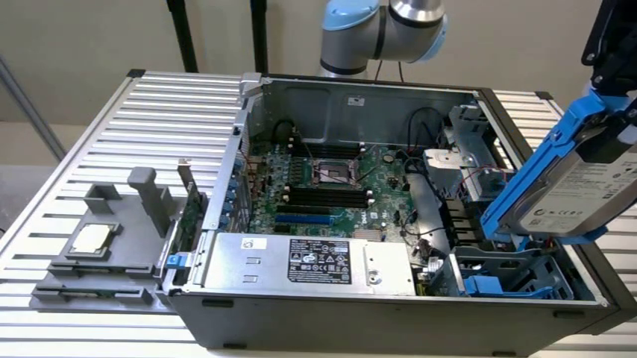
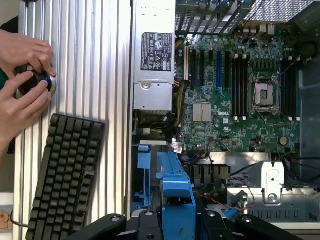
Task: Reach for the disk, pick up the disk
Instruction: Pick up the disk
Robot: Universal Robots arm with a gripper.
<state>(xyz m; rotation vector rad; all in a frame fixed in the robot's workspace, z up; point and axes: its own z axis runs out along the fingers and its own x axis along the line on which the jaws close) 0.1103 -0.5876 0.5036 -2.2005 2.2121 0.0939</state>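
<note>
Hanging clear above the open computer case [image 1: 398, 328], the disk [image 1: 582, 190] is clamped in the gripper [image 2: 175, 212], at the exterior view's right. Jaws closed on its blue carrier rail [image 2: 175, 185]. Long axis steeply tilted, nearly upright, directly below the wrist.

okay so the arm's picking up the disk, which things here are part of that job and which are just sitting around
Part of the job:
- the disk in its blue carrier, lifted above the open computer case
- the gripper, holding it

Just lying about:
- keyboard
- power supply box
- small chip on its grey tray
- a person's hands on a round controller
</note>
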